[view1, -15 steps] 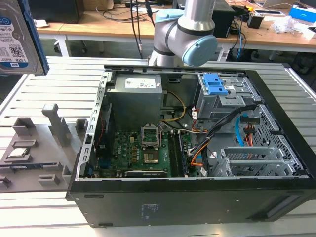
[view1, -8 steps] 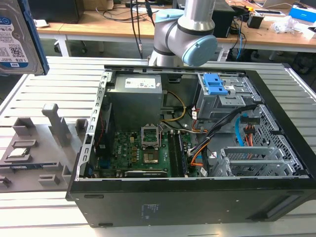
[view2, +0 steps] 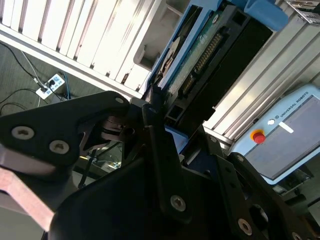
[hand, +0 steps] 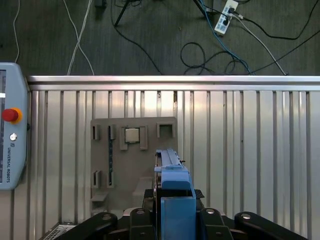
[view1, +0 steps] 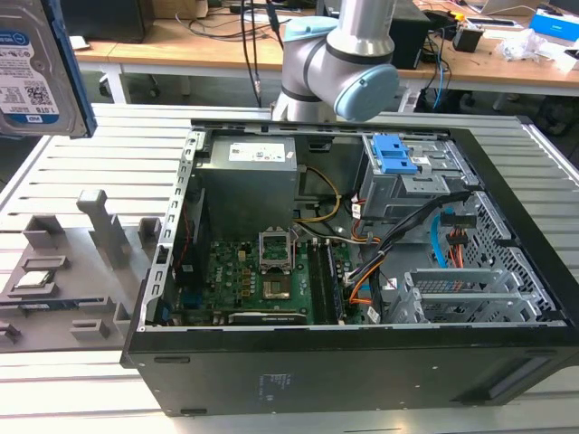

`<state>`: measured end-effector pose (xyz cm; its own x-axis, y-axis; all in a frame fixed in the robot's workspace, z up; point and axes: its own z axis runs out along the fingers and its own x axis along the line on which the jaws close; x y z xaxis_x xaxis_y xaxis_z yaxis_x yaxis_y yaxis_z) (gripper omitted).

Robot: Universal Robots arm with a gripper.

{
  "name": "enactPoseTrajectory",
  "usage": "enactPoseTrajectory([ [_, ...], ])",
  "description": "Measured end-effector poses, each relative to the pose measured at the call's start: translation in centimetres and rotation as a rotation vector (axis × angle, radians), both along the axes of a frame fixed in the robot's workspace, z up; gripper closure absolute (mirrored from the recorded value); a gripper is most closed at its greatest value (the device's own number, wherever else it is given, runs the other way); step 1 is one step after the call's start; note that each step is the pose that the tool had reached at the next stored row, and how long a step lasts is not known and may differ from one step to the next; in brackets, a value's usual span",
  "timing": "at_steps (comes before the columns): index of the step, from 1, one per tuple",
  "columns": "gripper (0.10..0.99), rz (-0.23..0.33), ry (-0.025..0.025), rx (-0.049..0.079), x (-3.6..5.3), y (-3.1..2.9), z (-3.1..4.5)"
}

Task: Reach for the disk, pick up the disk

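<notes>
Aloft, gripper (hand: pixel 174 197) closed tight on the disk (view1: pixel 32 68). Grey fixture plate (hand: pixel 130 175) lies below, on the slatted table (hand: pixel 250 150).

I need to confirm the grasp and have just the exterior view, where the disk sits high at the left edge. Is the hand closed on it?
Observer: Yes. In the first wrist view the hand is shut on the disk, with the blue bracket between its two sides.
Operator: What is underneath it?
Observer: That view looks past the disk onto a grey fixture plate on the slatted table; the disk overlaps the plate's edge.
Operator: Anything near that plate I should know of?
Observer: A teach pendant with a red button sits at the table's end, apart from the plate.
</notes>
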<state>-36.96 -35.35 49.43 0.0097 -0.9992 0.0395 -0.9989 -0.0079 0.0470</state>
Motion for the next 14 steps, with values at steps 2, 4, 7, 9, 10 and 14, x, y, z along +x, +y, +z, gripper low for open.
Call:
enactPoseTrajectory([
  [2, 0.722, 0.000, 0.0000, 0.000, 0.73, 0.03, -0.01],
  [4, 0.722, 0.000, 0.0000, 0.000, 1.82, 0.05, 0.00],
  [7, 0.722, 0.000, -0.0001, 0.000, 2.99, 0.08, -0.01],
  [9, 0.722, 0.000, 0.0000, 0.000, 3.84, 0.10, 0.00],
  [10, 0.722, 0.000, -0.0001, 0.000, 4.12, 0.11, 0.00],
  [14, 0.722, 0.000, 0.0000, 0.000, 5.74, 0.15, 0.00],
])
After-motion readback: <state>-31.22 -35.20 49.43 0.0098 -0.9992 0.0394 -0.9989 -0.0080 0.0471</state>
